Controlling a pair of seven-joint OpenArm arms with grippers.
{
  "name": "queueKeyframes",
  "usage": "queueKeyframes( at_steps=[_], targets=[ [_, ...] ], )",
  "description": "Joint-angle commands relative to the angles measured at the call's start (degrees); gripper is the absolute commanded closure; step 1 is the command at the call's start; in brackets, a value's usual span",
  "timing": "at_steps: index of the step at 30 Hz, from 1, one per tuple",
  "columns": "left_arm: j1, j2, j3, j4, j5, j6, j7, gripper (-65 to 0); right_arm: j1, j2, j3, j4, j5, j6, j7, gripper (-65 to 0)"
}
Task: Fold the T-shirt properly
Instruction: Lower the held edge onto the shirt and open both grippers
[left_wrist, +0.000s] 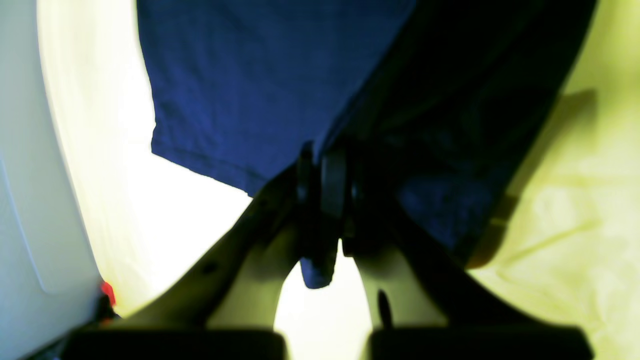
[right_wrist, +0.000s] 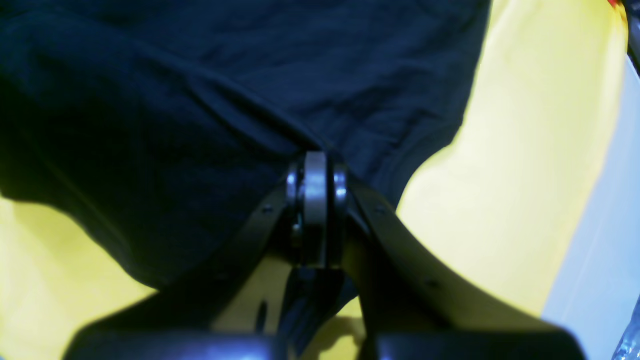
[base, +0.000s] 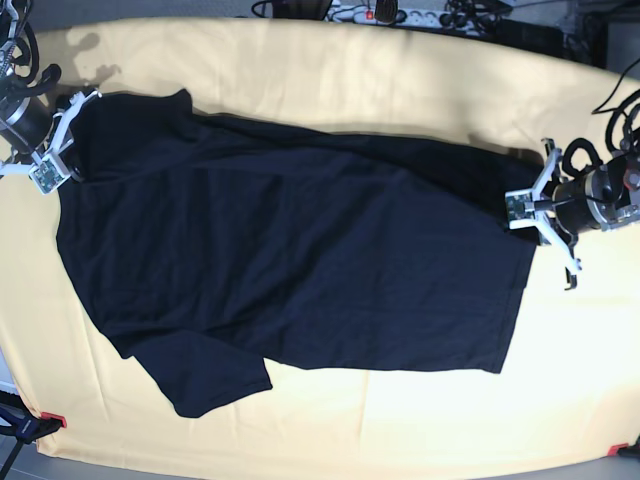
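Holding part of the T-shirt stretched taut above the yellow-covered worktop, we list left gripper and right gripper fingers clamped on opposite edges, presumably tensioning it for folding.

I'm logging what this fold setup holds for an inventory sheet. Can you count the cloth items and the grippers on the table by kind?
Dark T-shirt: 1
Pale yellow cloth covering the table: 1
Grippers, each shut on the T-shirt: 2, the left gripper and the right gripper
Total: 4
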Motion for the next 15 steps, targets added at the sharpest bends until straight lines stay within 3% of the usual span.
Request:
queueKeyframes(
  at_steps=[1, 8, 15],
  targets=[
    [-1.27, -0.90, -0.74, -0.79, -0.15, 0.66, -1.22, 0.0, 0.66, 1.03, 0.55, 0.74, 0.37, -0.76, 1.33, 0.0],
    [-5.62, 3.76, -0.74, -9.92, 0.17, 1.90, -2.58, 0.0, 2.54, 0.94, 0.20, 0.61, 0.39, -1.11, 2.62, 0.0],
    [-11.91, 5.49, -0.72, -10.69, -1.73, 1.31, -4.11, 0.0, 2.54, 0.90, -4.50, -1.01, -3.54, -2.54, 3.50, 0.0]
  ],
)
